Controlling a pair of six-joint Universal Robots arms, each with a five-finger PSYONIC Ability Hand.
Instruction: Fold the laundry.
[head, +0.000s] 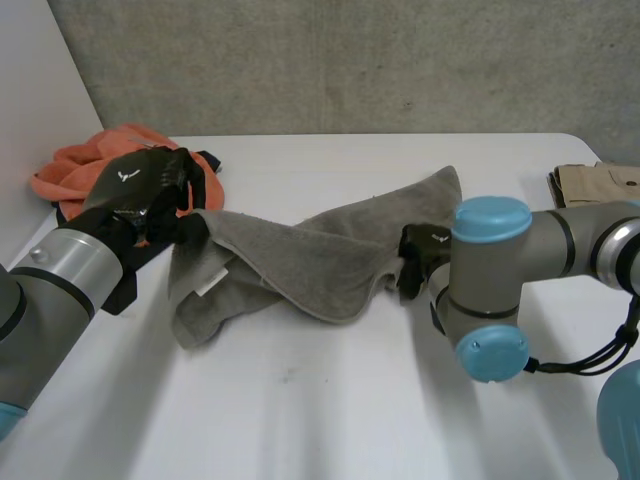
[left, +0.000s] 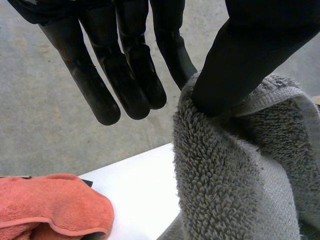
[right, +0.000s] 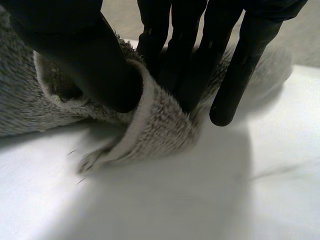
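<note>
A grey towel (head: 310, 262) lies crumpled and partly doubled over in the middle of the white table (head: 330, 400). My left hand (head: 140, 190) is at its left corner, lifted well off the table. In the left wrist view the thumb (left: 250, 55) pinches the towel's edge (left: 225, 175) against a finger, while the other fingers (left: 125, 75) stay straight beside it. My right hand (head: 425, 250) is at the towel's right edge, low on the table. There the thumb (right: 85, 55) and fingers (right: 185, 60) pinch the towel's hem (right: 160, 130).
An orange cloth (head: 85, 165) lies bunched at the back left with a black cloth (head: 205, 175) beside it, right behind my left hand. A tan folded garment (head: 590, 185) sits at the table's right edge. A grey wall (head: 350, 60) stands behind.
</note>
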